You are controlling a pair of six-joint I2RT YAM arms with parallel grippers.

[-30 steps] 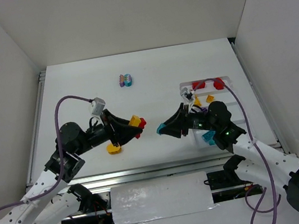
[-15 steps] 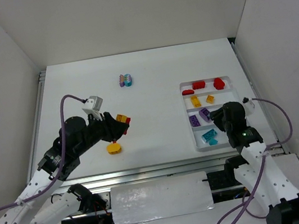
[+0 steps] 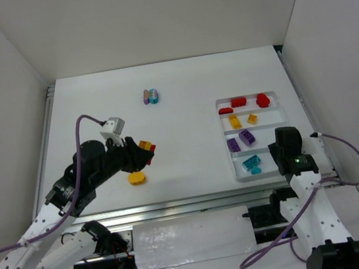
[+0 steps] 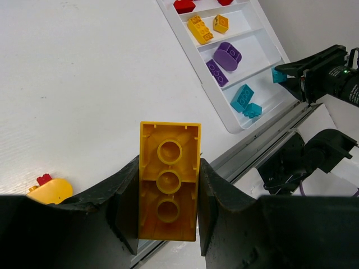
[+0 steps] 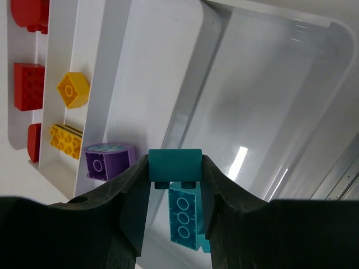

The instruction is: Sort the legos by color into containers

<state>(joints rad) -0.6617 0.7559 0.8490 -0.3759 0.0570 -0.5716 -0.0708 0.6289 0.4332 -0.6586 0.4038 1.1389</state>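
My left gripper (image 3: 145,149) is shut on a yellow-orange brick (image 4: 168,182), held above the table left of centre; a red bit shows beside the brick in the top view. My right gripper (image 5: 174,185) is shut on a small teal brick (image 5: 174,165), just above the near end of the white four-compartment tray (image 3: 267,118). In the right wrist view a teal brick (image 5: 184,217) lies right below it in the tray. The tray holds red (image 3: 239,103), yellow (image 3: 235,121), purple (image 3: 247,137) and teal (image 3: 251,162) bricks, each colour in its own compartment.
A yellow piece with a red bit (image 3: 136,177) lies on the table just below my left gripper. A purple-and-teal cluster (image 3: 151,96) lies at the back centre. The tray's near edge is close to the table's metal front rail (image 3: 197,201).
My right arm has swung from the table's centre back to the tray's near end, still holding the teal brick. My left gripper has pulled a little left with the yellow brick.
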